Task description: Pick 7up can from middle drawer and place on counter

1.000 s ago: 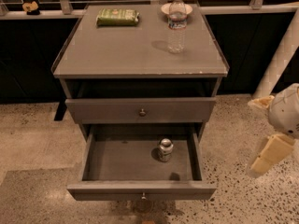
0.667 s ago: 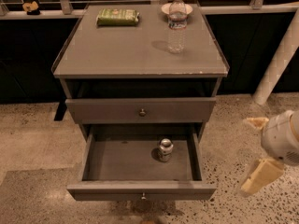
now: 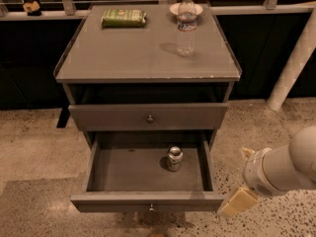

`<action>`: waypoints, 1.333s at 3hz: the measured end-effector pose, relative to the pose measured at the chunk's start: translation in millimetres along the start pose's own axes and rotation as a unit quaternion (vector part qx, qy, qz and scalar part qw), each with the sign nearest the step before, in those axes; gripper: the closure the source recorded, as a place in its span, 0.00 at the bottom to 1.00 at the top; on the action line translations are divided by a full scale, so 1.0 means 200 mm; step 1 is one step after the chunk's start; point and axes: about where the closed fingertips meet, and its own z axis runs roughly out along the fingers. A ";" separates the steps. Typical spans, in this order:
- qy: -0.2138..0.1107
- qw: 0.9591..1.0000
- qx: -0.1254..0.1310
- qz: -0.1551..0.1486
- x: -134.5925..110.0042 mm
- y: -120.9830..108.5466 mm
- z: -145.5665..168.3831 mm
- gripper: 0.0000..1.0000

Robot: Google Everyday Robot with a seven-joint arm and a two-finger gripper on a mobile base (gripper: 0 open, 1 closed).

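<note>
One hand [image 3: 243, 177] right of drawer [image 3: 128, 171], can [image 3: 174, 158] inside

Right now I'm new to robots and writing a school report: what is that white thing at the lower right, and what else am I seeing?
That is a robot arm's gripper, low on the right beside the open middle drawer. Its two fingers are apart and hold nothing. The single camera looks down at a grey cabinet from the front. A 7up can stands in the drawer. On the counter are a water bottle and a green packet.
</note>
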 end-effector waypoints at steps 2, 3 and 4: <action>-0.013 0.999 0.037 0.036 -0.04 -0.10 0.01 0.00; -0.014 0.999 0.015 0.027 -0.10 -0.15 0.15 0.00; -0.025 1.000 -0.009 0.016 -0.22 -0.23 0.37 0.00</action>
